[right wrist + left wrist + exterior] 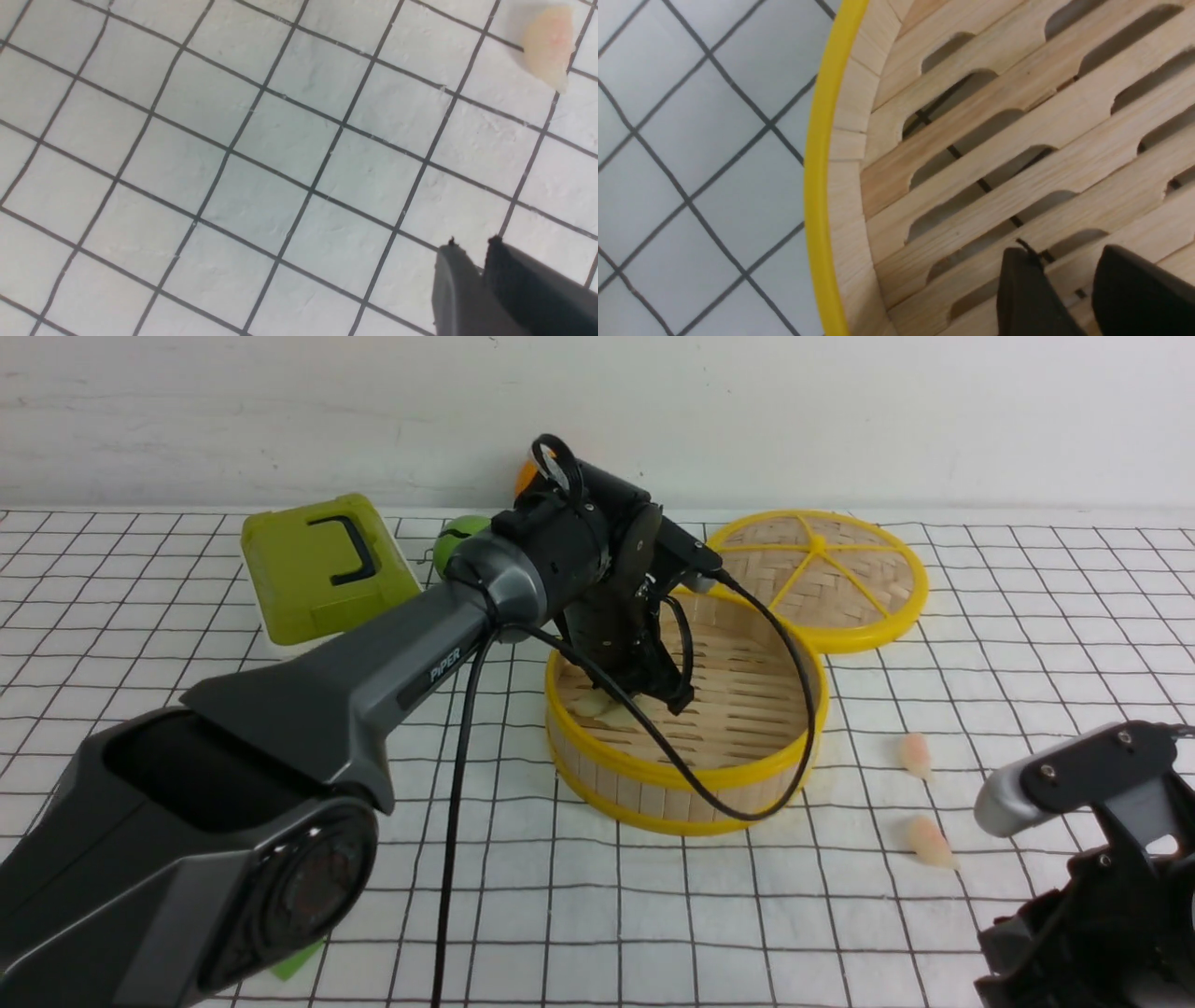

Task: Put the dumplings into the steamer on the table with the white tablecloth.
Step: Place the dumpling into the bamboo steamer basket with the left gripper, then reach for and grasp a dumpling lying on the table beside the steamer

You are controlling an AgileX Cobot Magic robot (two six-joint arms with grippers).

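Note:
The steamer [693,800] stands mid-table on the white tablecloth [523,896]. Two pale dumplings [605,709] lie on its slatted floor by the left wall. My left gripper [674,698] hangs inside the steamer just right of them. In the left wrist view the left gripper [1064,261] is open over the bare slats [1017,130], nothing between the fingers. Two pink dumplings [916,754] [932,841] lie on the cloth to the right of the steamer. My right gripper [473,247] hovers over bare cloth, its tips a sliver apart and empty, with one pink dumpling [546,46] some way ahead.
The woven yellow-spoked lid [822,579] lies flat behind the steamer on the right. A green box [322,565] with a black handle sits at the back left, a green ball [457,541] beside it. The left arm's cable [803,709] drapes over the steamer's rim.

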